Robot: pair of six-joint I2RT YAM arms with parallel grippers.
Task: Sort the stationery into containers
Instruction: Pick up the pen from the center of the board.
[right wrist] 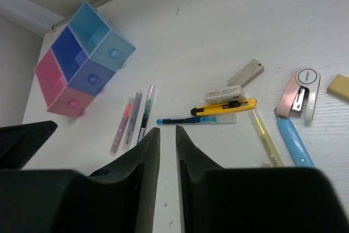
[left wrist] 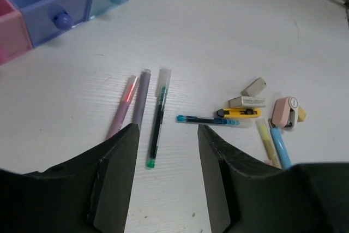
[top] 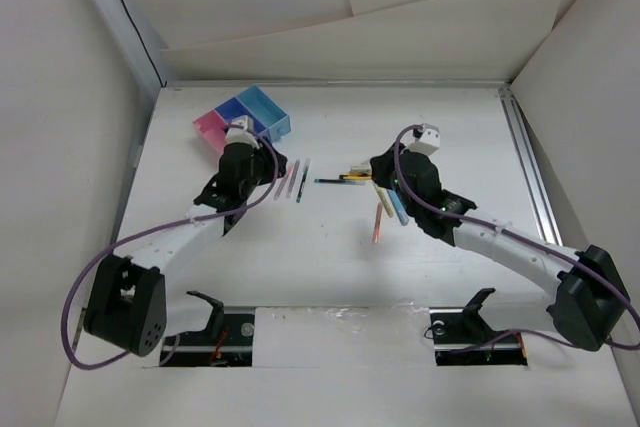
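The three joined containers (top: 245, 115), pink, purple-blue and light blue, stand at the back left; they also show in the right wrist view (right wrist: 82, 64). My left gripper (left wrist: 165, 135) is open and empty, well above the table. A green pen (left wrist: 157, 118) lies beyond its fingertips, with a grey pen (left wrist: 140, 99) and a pink pen (left wrist: 124, 107) to its left. My right gripper (right wrist: 167, 132) is almost shut and empty, just short of a blue pen (right wrist: 191, 120). Beyond that lie a yellow cutter (right wrist: 223, 107), two beige erasers (right wrist: 222, 93), a pale-yellow stick (right wrist: 264, 137) and a light-blue stick (right wrist: 294, 143).
A pink stapler-like item (right wrist: 297, 94) and a small yellow block (right wrist: 339, 87) lie at the right of the pile. An orange pen (top: 377, 222) lies apart, nearer the arms. A metal rail (top: 525, 157) runs along the table's right side. Walls close in the table.
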